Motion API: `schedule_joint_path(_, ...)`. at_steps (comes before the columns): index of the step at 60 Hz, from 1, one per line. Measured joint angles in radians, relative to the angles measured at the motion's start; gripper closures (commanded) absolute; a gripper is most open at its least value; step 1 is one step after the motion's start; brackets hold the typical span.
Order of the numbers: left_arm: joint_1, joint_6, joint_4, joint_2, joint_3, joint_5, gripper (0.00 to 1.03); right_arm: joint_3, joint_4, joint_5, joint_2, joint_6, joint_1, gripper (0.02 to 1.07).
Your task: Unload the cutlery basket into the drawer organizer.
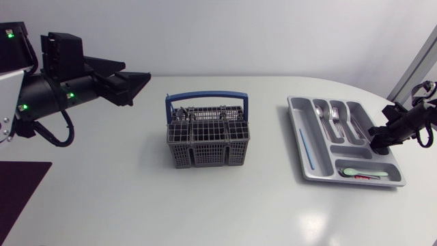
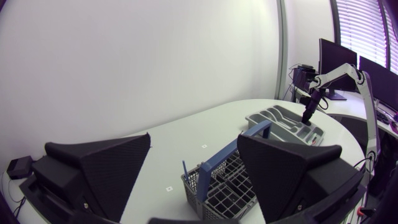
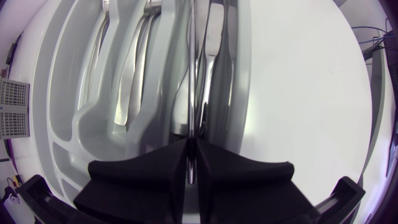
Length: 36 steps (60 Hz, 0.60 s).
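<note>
The grey cutlery basket (image 1: 207, 140) with a blue handle stands mid-table, and in the left wrist view this basket (image 2: 224, 190) lies just ahead of my fingers. My left gripper (image 1: 138, 80) hangs open, above the table and left of the basket. At the right sits the grey drawer organizer (image 1: 300, 164). My right gripper (image 1: 377, 139) is low over the organizer's right-hand side, shut on a slim silver knife (image 3: 198, 81). The knife points along a narrow compartment (image 3: 224, 93) ahead of the shut fingers (image 3: 217, 171).
The organizer's upper compartments hold silver spoons and forks (image 1: 338, 116). A blue stick (image 1: 305, 149) lies in the long left slot and a pale green spoon (image 1: 356, 171) in the front one. A dark mat (image 1: 17, 191) covers the front-left corner.
</note>
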Motion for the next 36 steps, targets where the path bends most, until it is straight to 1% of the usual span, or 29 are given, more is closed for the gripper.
schedule_joint_path(2,-0.002,0.000,-0.003,-0.001,0.000,0.000,0.07,-0.008,0.000,0.001,-0.005,-0.002,0.000,1.01)
schedule_joint_path(3,-0.004,0.000,-0.003,-0.001,0.000,0.000,0.07,-0.013,0.000,0.000,-0.008,-0.003,-0.001,0.99)
schedule_joint_path(4,-0.006,0.000,-0.004,-0.001,0.000,0.000,0.07,-0.018,0.000,0.000,-0.011,-0.003,-0.001,0.95)
schedule_joint_path(5,-0.006,0.000,-0.004,-0.001,0.000,0.000,0.07,-0.022,0.000,0.000,-0.015,-0.004,-0.002,0.88)
schedule_joint_path(7,-0.006,0.000,-0.008,-0.003,0.000,0.000,0.07,-0.035,0.000,-0.001,-0.026,-0.005,-0.003,0.70)
schedule_joint_path(10,-0.006,0.000,-0.011,-0.006,0.000,0.000,0.07,-0.059,0.007,-0.004,-0.050,-0.011,-0.005,0.46)
schedule_joint_path(13,-0.006,0.000,-0.013,-0.013,0.000,0.000,0.07,-0.092,0.023,-0.007,-0.091,-0.011,-0.005,0.19)
schedule_joint_path(14,-0.006,0.000,-0.014,-0.016,0.000,0.000,0.07,-0.105,0.031,-0.008,-0.108,-0.011,-0.005,0.15)
schedule_joint_path(15,-0.006,0.000,-0.015,-0.018,0.000,0.000,0.07,-0.117,0.037,-0.008,-0.126,-0.011,-0.004,0.08)
schedule_joint_path(16,-0.006,0.000,-0.016,-0.020,0.000,0.000,0.07,-0.129,0.043,-0.008,-0.144,-0.011,-0.002,0.06)
schedule_joint_path(22,-0.006,0.000,-0.017,-0.040,-0.005,0.000,0.07,-0.202,0.099,-0.008,-0.288,-0.011,0.023,0.06)
schedule_joint_path(26,-0.006,0.003,-0.017,-0.050,-0.014,0.000,0.07,-0.248,0.140,-0.031,-0.386,-0.015,0.061,0.06)
schedule_joint_path(36,-0.022,0.026,-0.015,-0.061,-0.060,0.000,0.08,-0.418,0.237,-0.085,-0.602,-0.029,0.240,0.06)
